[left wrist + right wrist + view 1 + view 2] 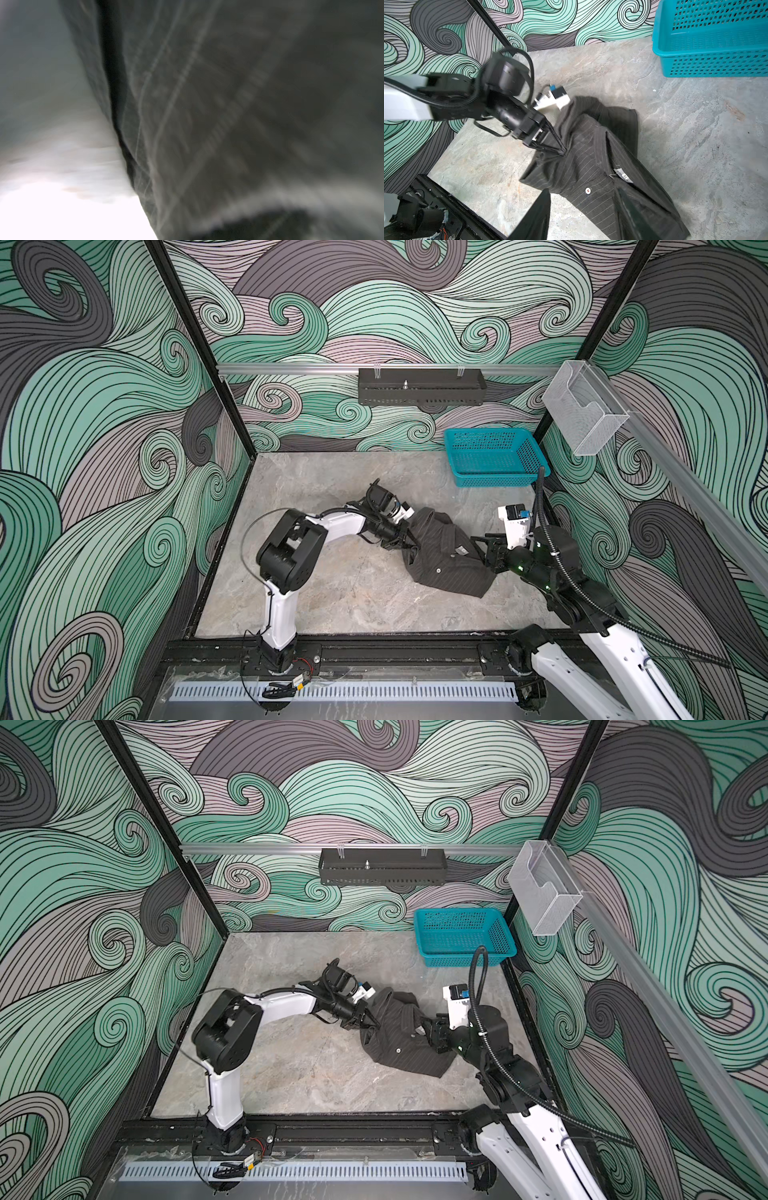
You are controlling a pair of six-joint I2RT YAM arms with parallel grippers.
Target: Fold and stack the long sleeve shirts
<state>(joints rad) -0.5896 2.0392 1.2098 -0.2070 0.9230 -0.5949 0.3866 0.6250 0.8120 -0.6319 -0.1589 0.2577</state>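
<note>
shirt [449,560]: dark pinstriped, bunched, lying mid-right on surface [332,605], neck label showing
left pincer [563,152]: pressed together, pinching shirt cloth at its left side
right pincer [582,193]: spread wide over shirt's buttoned part
teal mesh basket [494,480]: far right corner, apart from shirt

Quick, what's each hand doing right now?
Left hand: closed, pinching the shirt.
Right hand: open, jaws apart over the shirt's edge.
</note>
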